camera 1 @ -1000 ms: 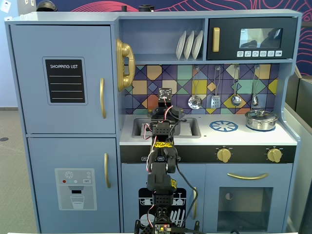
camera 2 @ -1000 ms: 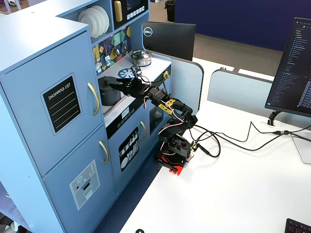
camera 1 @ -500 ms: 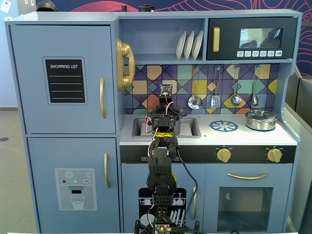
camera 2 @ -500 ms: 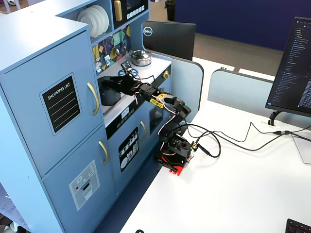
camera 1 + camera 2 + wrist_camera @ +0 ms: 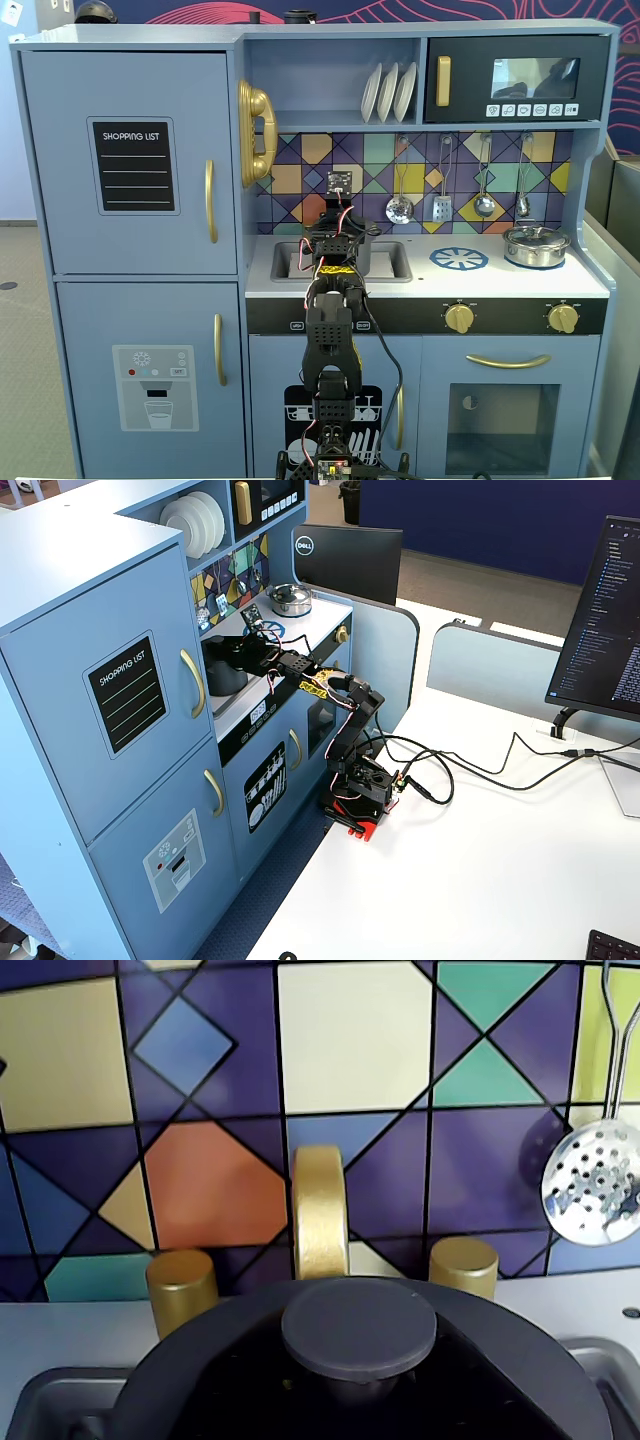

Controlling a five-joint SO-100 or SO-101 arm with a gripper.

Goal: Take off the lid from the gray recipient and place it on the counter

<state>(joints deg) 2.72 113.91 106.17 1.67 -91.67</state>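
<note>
The dark-gray lid [image 5: 225,1335] fills the bottom of the wrist view, its round knob [image 5: 358,1325] seen from above. My gripper [image 5: 355,1388] shows only as black shapes that hug the stem under the knob, so it looks shut on it. In both fixed views the gripper [image 5: 340,240] [image 5: 232,652] reaches over the sink. The gray recipient [image 5: 228,680] stands there under it, and a dark edge of it [image 5: 363,258] shows beside the arm. I cannot tell whether the lid rests on the recipient or is lifted. The pale counter [image 5: 520,282] [image 5: 60,1330] lies around the sink.
A gold faucet [image 5: 320,1210] and two gold taps stand right behind the lid against the tiled wall. A steel skimmer [image 5: 592,1185] hangs at the right. The shiny steel pot [image 5: 536,245] sits at the counter's right end, next to the blue burner print [image 5: 459,259].
</note>
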